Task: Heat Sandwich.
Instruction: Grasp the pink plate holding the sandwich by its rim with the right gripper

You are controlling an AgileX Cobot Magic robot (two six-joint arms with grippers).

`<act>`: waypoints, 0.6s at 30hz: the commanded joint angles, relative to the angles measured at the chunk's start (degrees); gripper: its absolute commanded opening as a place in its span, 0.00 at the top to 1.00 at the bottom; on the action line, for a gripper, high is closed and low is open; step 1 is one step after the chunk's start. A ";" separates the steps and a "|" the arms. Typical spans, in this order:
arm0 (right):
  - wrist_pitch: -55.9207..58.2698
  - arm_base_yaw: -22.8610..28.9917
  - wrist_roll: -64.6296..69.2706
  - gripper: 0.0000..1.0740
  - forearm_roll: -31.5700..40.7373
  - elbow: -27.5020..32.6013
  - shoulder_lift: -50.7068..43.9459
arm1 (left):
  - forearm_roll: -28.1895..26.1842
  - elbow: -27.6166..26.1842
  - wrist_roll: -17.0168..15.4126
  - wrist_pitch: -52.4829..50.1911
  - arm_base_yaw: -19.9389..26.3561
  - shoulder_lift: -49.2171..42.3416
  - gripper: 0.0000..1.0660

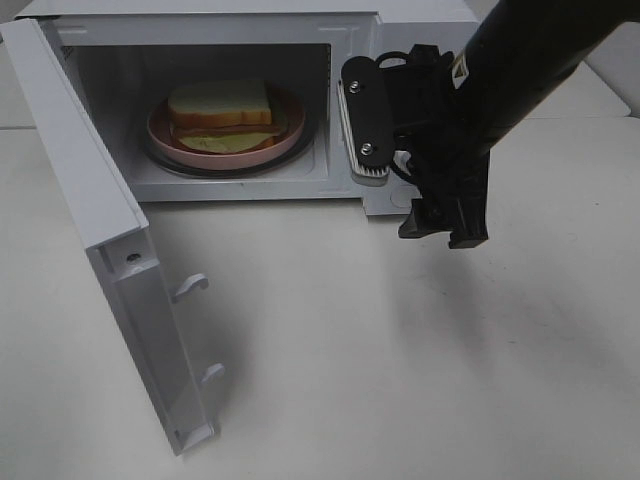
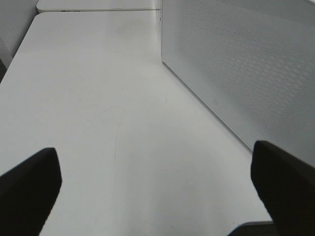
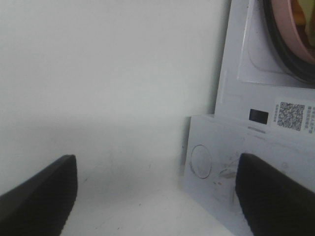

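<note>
The sandwich, white bread with meat and pale filling, lies on a round pink plate inside the open microwave. My right gripper hovers just in front of the microwave's right front panel, beside the cavity opening. Its jaws stand open with nothing between them. The right wrist view catches the plate's pink rim and the front panel. My left gripper is open and empty above the bare table, next to the microwave's perforated side wall. It does not show in the high view.
The microwave door is swung wide toward the front left, with its latch hooks sticking out. White tabletop stretches in front of the microwave. A table edge lies beyond the left gripper.
</note>
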 commanded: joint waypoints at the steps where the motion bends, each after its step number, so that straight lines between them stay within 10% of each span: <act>1: -1.09 0.23 -0.92 0.23 -0.29 -2.23 2.29 | -0.11 0.06 -0.23 -0.46 -0.34 -1.20 0.06; 18: -2.29 3.90 -1.32 0.23 0.00 -15.18 15.53 | -0.11 0.06 -0.23 -0.46 -0.34 -1.20 0.06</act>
